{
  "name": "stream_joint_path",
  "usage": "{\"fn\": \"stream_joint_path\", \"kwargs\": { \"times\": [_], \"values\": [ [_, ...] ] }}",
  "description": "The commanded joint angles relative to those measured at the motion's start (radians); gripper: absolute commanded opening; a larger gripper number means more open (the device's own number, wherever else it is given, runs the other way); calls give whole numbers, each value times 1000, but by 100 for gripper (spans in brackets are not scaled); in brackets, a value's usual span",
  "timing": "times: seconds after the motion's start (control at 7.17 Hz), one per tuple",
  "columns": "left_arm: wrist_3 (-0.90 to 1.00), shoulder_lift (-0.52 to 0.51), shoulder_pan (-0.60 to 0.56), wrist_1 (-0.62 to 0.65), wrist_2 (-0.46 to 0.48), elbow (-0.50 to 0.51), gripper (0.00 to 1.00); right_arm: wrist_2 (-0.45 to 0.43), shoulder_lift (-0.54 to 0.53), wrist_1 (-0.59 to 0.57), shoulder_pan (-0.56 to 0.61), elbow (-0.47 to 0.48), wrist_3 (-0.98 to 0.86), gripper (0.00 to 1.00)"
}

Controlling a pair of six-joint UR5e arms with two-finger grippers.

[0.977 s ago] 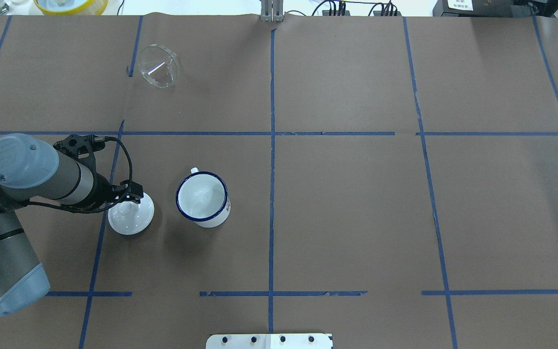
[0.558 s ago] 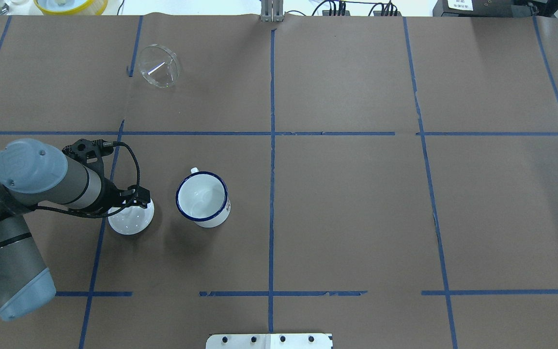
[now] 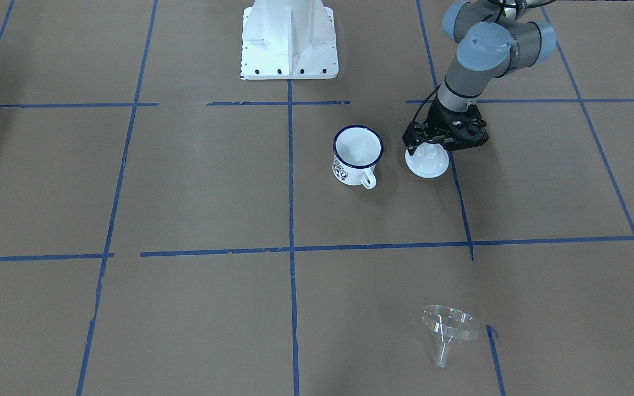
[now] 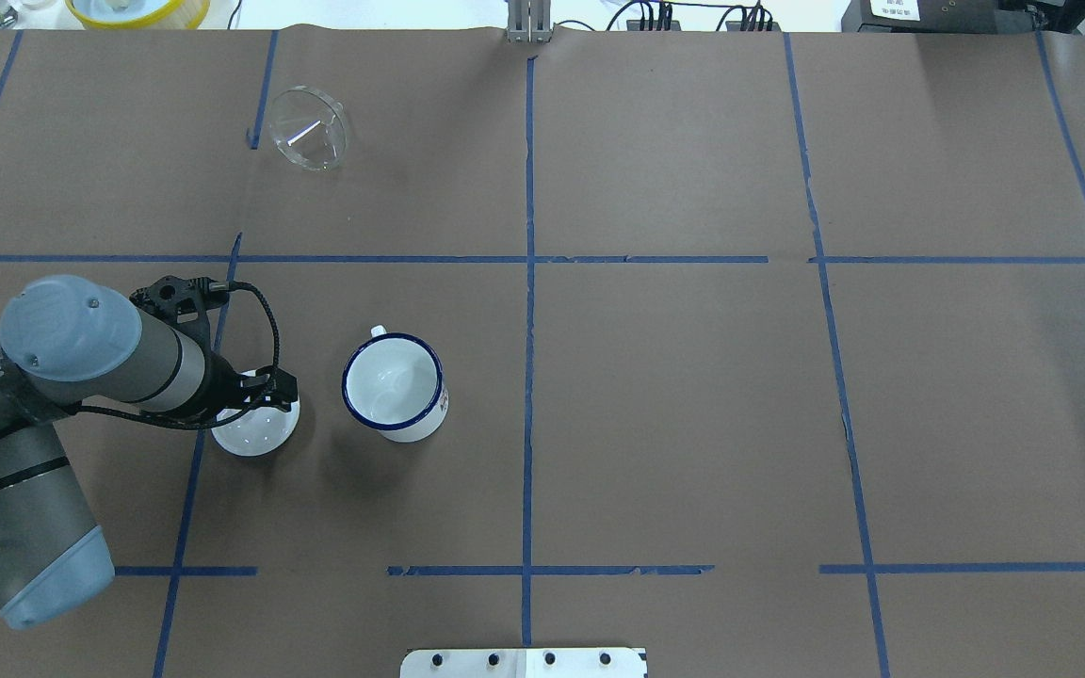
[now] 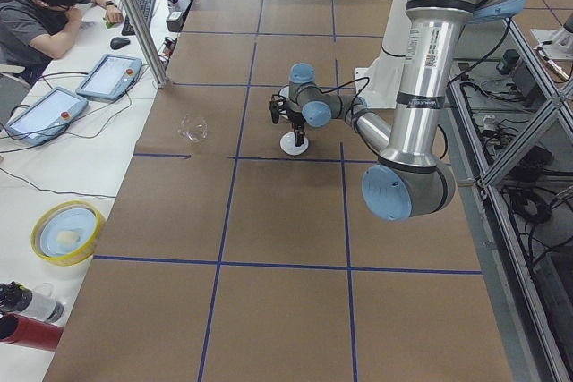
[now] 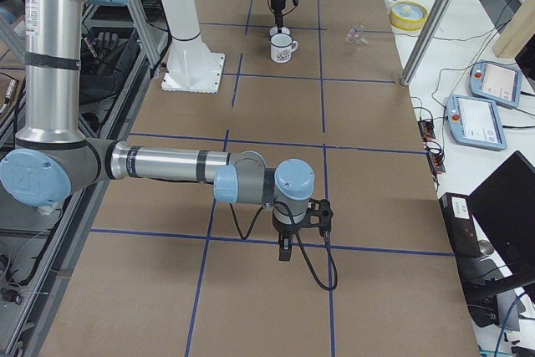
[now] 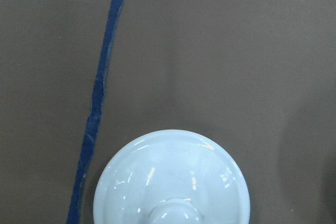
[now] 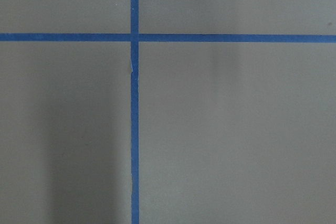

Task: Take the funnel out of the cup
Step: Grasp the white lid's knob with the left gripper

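The clear funnel (image 4: 309,127) lies on its side on the table, far from the cup, at the back left of the overhead view; it also shows in the front view (image 3: 449,327). The cup (image 4: 395,386) stands upright and empty, and its handle and dark pattern show in the front view (image 3: 357,155). My left gripper (image 4: 265,394) hangs just above a white round lid with a knob (image 4: 255,428), left of the cup. Its fingers look spread in the front view (image 3: 413,138), so it seems open and empty. My right gripper (image 6: 284,248) shows only in the exterior right view, and it is empty, but I cannot tell whether it is open.
The lid (image 7: 170,177) fills the bottom of the left wrist view, beside a blue tape line (image 7: 100,98). The white robot base (image 3: 289,38) stands behind the cup. A yellow bowl (image 4: 137,9) sits beyond the table's back edge. An operator (image 5: 45,6) sits at the side desk.
My left arm has moved to the right, and the gripper has come over the lid's middle. The lid, the cup and the funnel have not moved.
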Motion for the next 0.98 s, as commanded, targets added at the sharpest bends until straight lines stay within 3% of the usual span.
{"fn": "stream_joint_path", "kwargs": {
  "times": [0.0, 0.84],
  "values": [
    [0, -2, 0, 44, 0, -18, 3, 0, 0, 0, 0, 0, 0, 100],
    [0, 3, -26, 89, 0, -128, 0, 0, 0, 0, 0, 0, 0, 100]
  ]
}}
